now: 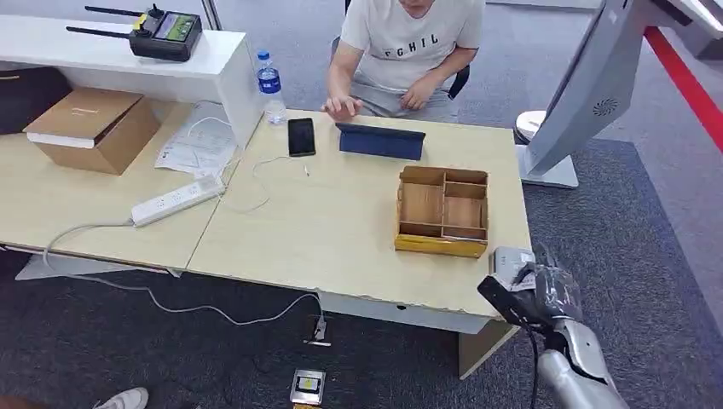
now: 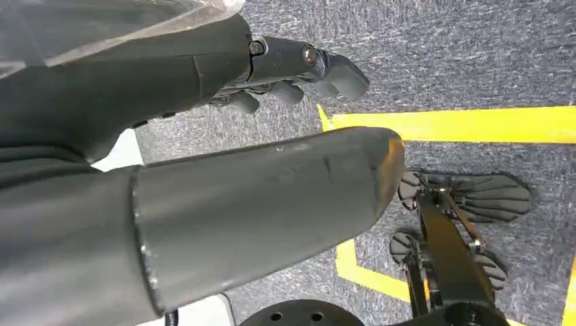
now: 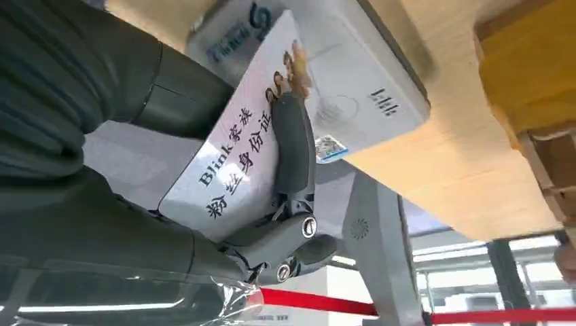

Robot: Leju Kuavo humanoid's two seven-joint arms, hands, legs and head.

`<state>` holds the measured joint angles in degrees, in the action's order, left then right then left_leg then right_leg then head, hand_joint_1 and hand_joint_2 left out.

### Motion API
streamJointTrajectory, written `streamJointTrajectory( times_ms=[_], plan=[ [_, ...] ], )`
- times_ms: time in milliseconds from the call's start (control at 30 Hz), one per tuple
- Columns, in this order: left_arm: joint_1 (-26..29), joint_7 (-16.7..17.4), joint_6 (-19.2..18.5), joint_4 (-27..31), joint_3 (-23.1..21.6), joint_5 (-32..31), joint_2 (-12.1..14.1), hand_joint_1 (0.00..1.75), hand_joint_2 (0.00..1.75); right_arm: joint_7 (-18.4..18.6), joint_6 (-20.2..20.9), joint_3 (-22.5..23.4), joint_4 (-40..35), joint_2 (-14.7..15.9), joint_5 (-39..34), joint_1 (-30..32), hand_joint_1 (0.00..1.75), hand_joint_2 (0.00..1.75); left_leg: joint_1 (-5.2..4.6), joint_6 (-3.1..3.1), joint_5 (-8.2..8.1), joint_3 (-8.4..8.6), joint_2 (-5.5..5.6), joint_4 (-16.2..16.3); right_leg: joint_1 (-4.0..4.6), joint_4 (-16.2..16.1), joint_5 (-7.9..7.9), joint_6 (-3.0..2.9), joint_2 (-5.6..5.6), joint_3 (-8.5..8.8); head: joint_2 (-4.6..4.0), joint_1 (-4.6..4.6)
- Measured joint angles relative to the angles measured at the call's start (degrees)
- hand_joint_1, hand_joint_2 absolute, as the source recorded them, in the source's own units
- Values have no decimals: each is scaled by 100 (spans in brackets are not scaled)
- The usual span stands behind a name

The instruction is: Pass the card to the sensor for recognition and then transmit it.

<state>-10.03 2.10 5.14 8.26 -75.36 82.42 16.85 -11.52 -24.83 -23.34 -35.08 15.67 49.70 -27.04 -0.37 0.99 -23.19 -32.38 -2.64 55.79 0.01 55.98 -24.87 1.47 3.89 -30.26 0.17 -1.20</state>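
The right robot hand [image 1: 537, 294] grips a white card [image 3: 234, 159] printed with black characters, a dark finger [image 3: 293, 146] pressed across the card's face. In the right wrist view the card's far end lies over a pale grey sensor box [image 3: 339, 75], which sits at the near right corner of the table [image 1: 341, 230]; whether card and box actually touch cannot be told. In the head view the same box [image 1: 510, 258] shows just beyond the hand, at the table's edge.

The left robot hand [image 2: 285, 75] hangs over grey carpet [image 2: 475, 54] marked with yellow tape [image 2: 462, 125]; it holds nothing, its fingers loosely extended and apart.

Just beyond the sensor box stands a wooden organiser [image 1: 443, 210] with several compartments. Farther across the table lie a dark blue tablet case [image 1: 380, 141], propped up, and a black phone [image 1: 301, 136], with a water bottle [image 1: 270, 87] near the far edge. A person in a white T-shirt [image 1: 413, 34] sits at the far side, one hand [image 1: 342, 106] on the table by the tablet case. To the left, a white power strip [image 1: 177, 201] bridges onto the adjoining table, where a cardboard box [image 1: 94, 128] rests. A large grey stand [image 1: 588, 85] rises to the right of the table.
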Motion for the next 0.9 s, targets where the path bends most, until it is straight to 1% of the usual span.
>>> streamJointTrajectory(
  times_ms=[133,233,333,467,600,800,900],
  plan=[
    [0,-124,-37,0,0,-79,6,0,0,-238,79,24,-55,174,33,-459,175,175,-5,4,21,-34,3,0,-1,3,15,4,0,-34,0,-2],
    [2,-153,-105,0,0,-142,15,0,0,-338,194,46,-172,345,13,-890,175,175,-7,6,28,-43,3,1,-3,4,25,12,0,-42,0,-2],
    [5,-151,-155,0,-9,-205,20,0,0,-352,321,68,-403,503,81,-1314,175,175,-7,8,33,-52,3,2,-3,5,27,13,1,-50,0,0],
    [6,-151,-216,0,-26,-271,26,0,0,-190,789,92,-866,678,251,-1809,175,175,-7,7,32,-55,4,2,-2,5,26,12,1,-53,0,-2],
    [6,-159,-238,0,-68,-302,26,0,0,-57,861,94,-1264,756,310,-1943,175,175,-5,7,32,-60,5,2,-1,5,25,12,2,-56,0,-2],
    [6,-166,-258,0,-111,-374,26,0,0,-46,859,94,-1644,828,326,-1989,175,175,-5,7,32,-64,5,1,0,5,25,12,2,-58,0,0],
    [4,-203,-299,0,-120,-448,28,0,0,-26,1006,57,-1808,833,402,-2102,175,175,-5,7,32,-67,5,1,0,5,26,12,2,-61,0,0]
  ],
)
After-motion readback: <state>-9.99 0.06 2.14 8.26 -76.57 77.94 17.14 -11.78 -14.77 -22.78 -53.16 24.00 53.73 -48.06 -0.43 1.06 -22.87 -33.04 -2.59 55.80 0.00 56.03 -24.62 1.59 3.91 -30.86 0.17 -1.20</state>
